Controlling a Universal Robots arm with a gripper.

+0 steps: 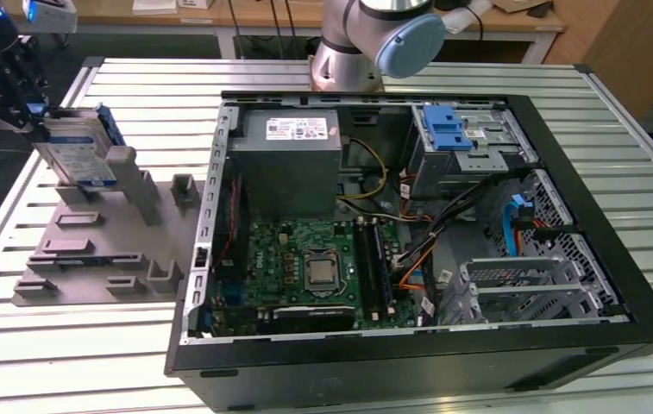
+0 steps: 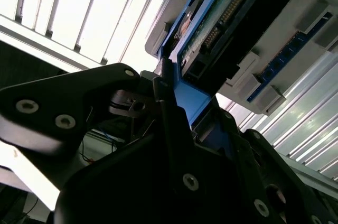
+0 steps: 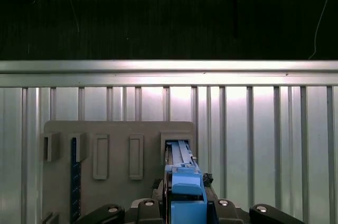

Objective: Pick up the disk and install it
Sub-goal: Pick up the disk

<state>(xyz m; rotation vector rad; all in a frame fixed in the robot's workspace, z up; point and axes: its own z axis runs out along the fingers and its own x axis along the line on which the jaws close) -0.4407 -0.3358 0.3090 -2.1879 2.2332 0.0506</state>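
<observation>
holding one upright disk [image 1: 78,151], the jaws hang over one grey rack [image 1: 84,263]

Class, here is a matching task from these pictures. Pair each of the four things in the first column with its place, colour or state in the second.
Things:
1. disk
2. power-supply box
3. drive cage
4. motherboard

Descriptions:
A. green, lying inside the case
B. carries a blue latch
C. on edge in the grey holder, at the gripper
D. grey, with a white sticker

Pairs: 1-C, 2-D, 3-B, 4-A.
</observation>
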